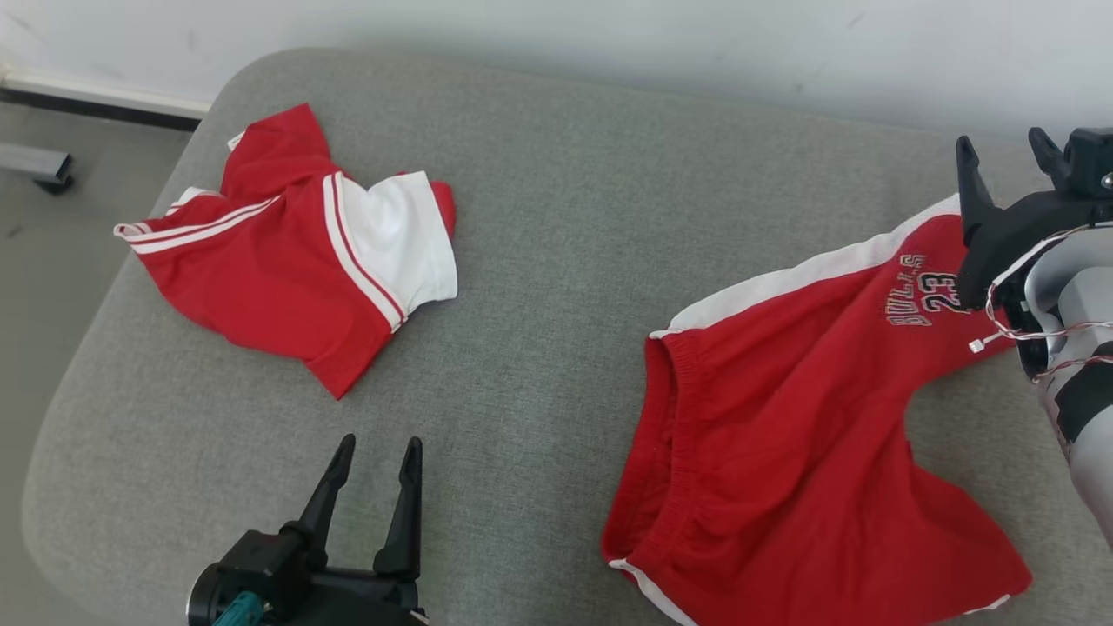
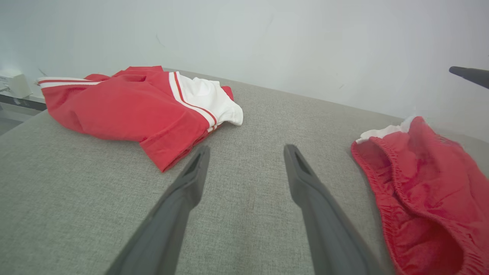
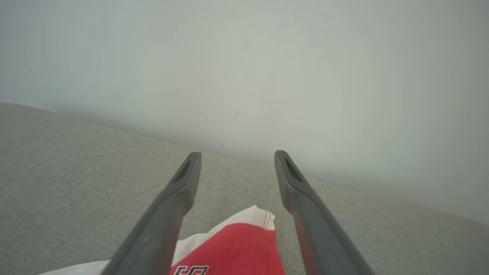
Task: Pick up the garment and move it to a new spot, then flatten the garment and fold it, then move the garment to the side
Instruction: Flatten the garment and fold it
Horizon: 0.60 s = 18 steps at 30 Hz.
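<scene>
The garment, red shorts (image 1: 783,409) with a white side stripe and "BULLS 23" print, lies spread on the right of the grey cushion (image 1: 539,217). Its waistband faces left, and one leg end (image 3: 237,244) lies flat below my right fingers. My right gripper (image 1: 1002,141) hovers open over that far right leg corner, holding nothing; in the right wrist view the right gripper (image 3: 237,154) points toward the wall. My left gripper (image 1: 380,442) stands open near the front edge, left of the shorts (image 2: 428,172). The left gripper (image 2: 247,148) has only bare cushion between its fingers.
A red and white shirt (image 1: 278,261) lies crumpled at the cushion's far left, also seen as the shirt (image 2: 130,107) ahead of the left fingers. A pale wall (image 1: 609,35) runs behind the cushion. Floor (image 1: 35,261) drops off at the left edge.
</scene>
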Available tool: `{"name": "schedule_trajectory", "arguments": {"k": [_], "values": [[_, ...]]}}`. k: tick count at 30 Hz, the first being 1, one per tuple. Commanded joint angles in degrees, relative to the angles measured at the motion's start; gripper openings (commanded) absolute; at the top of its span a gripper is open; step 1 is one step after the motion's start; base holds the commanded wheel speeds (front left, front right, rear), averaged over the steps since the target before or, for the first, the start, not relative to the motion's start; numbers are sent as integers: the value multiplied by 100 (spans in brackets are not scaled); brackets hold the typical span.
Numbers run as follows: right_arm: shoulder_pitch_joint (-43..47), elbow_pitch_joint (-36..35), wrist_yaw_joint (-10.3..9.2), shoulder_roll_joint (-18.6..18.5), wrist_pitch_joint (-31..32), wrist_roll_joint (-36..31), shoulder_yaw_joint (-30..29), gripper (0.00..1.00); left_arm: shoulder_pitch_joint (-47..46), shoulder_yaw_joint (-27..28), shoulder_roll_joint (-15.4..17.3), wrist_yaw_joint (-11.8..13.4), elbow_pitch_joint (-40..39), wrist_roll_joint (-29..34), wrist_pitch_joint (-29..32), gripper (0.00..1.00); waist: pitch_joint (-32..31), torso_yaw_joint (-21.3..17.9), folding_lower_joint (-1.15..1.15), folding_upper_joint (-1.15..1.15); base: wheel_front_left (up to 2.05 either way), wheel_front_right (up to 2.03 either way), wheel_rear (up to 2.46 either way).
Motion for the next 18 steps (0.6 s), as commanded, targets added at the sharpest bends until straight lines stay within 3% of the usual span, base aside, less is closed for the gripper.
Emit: {"name": "schedule_trajectory", "arguments": {"k": [1,7,18], "values": [[120,-86,1,-17,-58,-35,-29,100,57,31,34,4,1,25,-19,100,-155,-161,0,-1,0,0,0],[810,-1245,1,-75,-96,110,-303,100,220,224,127,4,-45,61,-19,100,-421,-473,0,-1,0,0,0],[3484,-4338,1,188,-89,-43,-1212,100,652,573,218,4,-177,168,-19,100,-789,-1127,0,-1,0,0,0]]}}
